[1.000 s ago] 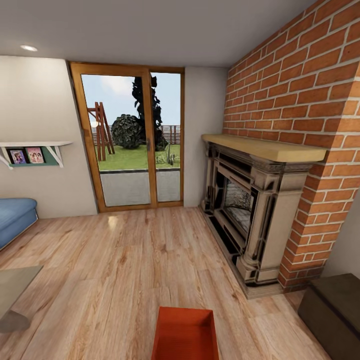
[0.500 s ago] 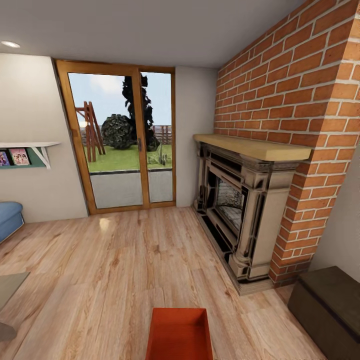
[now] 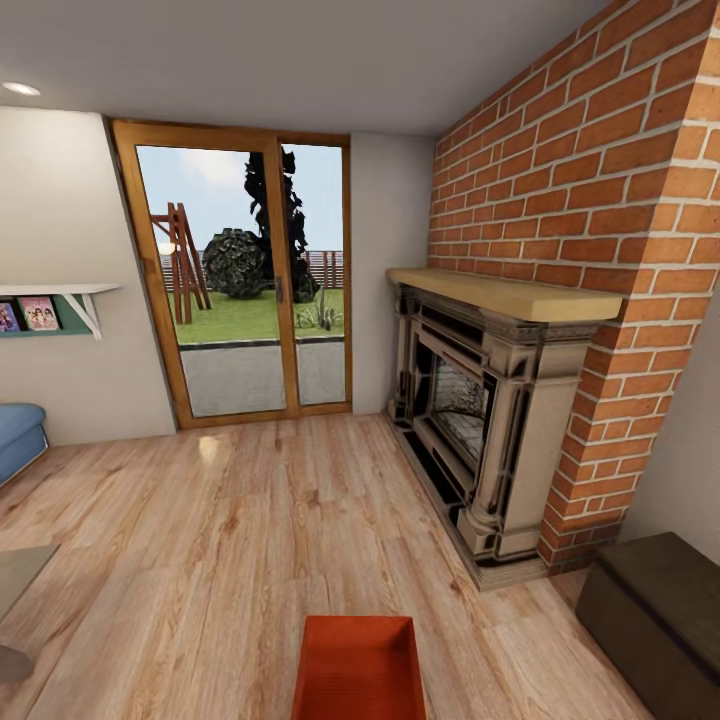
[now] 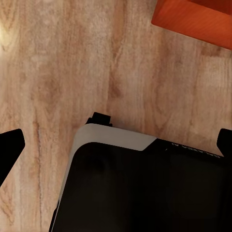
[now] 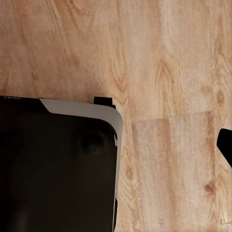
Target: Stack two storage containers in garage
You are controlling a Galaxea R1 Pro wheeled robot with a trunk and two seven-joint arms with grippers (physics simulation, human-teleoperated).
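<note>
One red-orange storage container [image 3: 358, 668] lies on the light wood-plank floor of the living room, at the bottom middle of the head view. A corner of the container [image 4: 193, 17] also shows in the left wrist view, beyond my black base. My left gripper [image 4: 116, 145] hangs open over the planks, its dark fingertips [image 4: 9, 145] far apart and holding nothing. My right gripper [image 5: 116, 145] also hangs over bare planks; one dark fingertip [image 5: 226, 145] shows at the picture's edge, spread wide, with nothing in it.
A brick fireplace [image 3: 480, 420] with a wooden mantel lines the right wall. A dark low chest [image 3: 655, 610] stands at the near right. A glass garden door [image 3: 245, 280] is straight ahead, with a blue sofa [image 3: 15, 440] at the left edge. My base [image 4: 145, 188] is below both wrists.
A second ago the whole head view slid left, so the camera turned right. Over the last half second nothing has visibly moved.
</note>
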